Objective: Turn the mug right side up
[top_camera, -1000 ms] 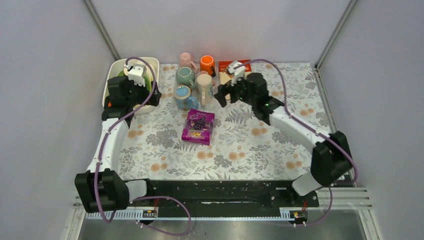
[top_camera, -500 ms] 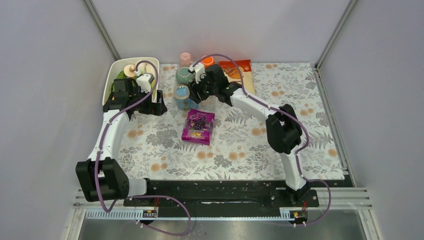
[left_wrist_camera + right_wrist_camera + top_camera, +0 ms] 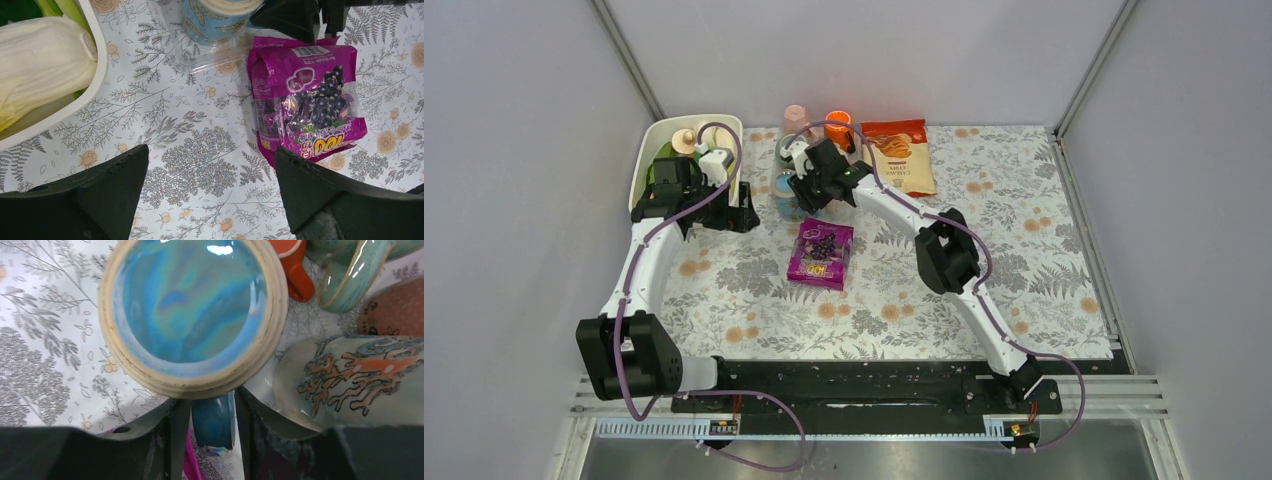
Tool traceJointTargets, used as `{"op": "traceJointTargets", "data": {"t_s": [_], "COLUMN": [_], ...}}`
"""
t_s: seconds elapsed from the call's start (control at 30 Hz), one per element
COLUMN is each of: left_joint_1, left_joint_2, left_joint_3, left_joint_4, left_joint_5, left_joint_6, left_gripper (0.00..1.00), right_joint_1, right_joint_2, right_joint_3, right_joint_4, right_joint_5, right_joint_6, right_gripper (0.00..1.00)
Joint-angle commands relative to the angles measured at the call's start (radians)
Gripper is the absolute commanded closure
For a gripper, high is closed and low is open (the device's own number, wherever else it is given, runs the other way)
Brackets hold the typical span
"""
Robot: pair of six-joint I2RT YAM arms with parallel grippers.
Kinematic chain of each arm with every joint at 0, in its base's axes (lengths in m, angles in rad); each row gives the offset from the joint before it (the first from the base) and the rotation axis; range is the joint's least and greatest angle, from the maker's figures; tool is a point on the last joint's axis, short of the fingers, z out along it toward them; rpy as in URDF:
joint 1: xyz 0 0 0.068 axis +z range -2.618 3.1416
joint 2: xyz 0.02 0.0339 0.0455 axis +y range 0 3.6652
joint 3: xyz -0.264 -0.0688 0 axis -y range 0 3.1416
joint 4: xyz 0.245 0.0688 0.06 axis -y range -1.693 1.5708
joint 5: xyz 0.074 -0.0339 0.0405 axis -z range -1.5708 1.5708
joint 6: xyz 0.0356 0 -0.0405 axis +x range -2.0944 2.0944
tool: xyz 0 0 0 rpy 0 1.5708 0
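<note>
A: Where the right pincer (image 3: 212,405) hangs over the cluster of cups at the far side of the bench (image 3: 165,115), which one is the mug?

B: The blue mug (image 3: 192,310), mouth down on the bench, with its bare foot ring and glazed base facing up. Its handle (image 3: 213,425) points toward the wrist and lies between the two jaws.

A: Gripped?

B: The jaws sit close on either side of the handle; whether they press on it cannot be told. The left pincer (image 3: 211,151) is spread wide and empty, well above the bench between the white tub (image 3: 97,60) and the purple sweet packet (image 3: 305,100).

A: How will it handle?

B: Probably stiff, fairly heavy, brittle, and slick on the glaze. The handle seems the surest hold, since a dragon-painted cup (image 3: 350,375) lies just beside the mug's wall and leaves little room there.

A: What is hidden?

B: The rim and inside face the bench. The handle's lower end is cut off by the fingers, and from above the wrist covers part of the mug.
</note>
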Motion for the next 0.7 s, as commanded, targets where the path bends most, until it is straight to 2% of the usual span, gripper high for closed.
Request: {"op": "traceJointTargets", "data": {"t_s": [0.0, 0.07, 0.13, 0.3, 0.43, 0.57, 0.67], "left_joint_1": [0.002, 0.0, 0.002, 0.017, 0.044, 0.045, 0.042], "left_joint_2": [-0.002, 0.0, -0.004, -0.004, 0.006, -0.032, -0.044], "left_joint_3": [0.029, 0.029, 0.026, 0.056, 0.144, 0.203, 0.253], "left_joint_4": [0.016, 0.015, 0.014, -0.019, -0.077, -0.086, -0.083], "left_joint_5": [0.026, 0.023, 0.031, 0.087, 0.086, 0.086, 0.183], "left_joint_6": [0.019, 0.02, 0.027, 0.033, -0.006, -0.041, -0.094], "left_gripper": [0.01, 0.01, 0.01, 0.01, 0.04, 0.04, 0.02], "right_joint_1": [0.037, 0.043, 0.042, 0.042, 0.042, 0.042, 0.043], "right_joint_2": [0.026, 0.025, 0.015, -0.072, -0.189, -0.369, -0.511], "right_joint_3": [0.125, 0.124, 0.123, 0.11, 0.08, -0.131, -0.373], "right_joint_4": [-0.122, -0.121, -0.12, -0.043, 0.09, 0.385, 0.708], "right_joint_5": [0.098, 0.102, 0.083, -0.023, -0.086, -0.121, -0.094], "right_joint_6": [-0.045, -0.043, -0.029, 0.065, 0.226, 0.434, 0.607], "right_gripper": [0.61, 0.85, 0.99, 1.0, 1.0, 1.0, 1.0]}}
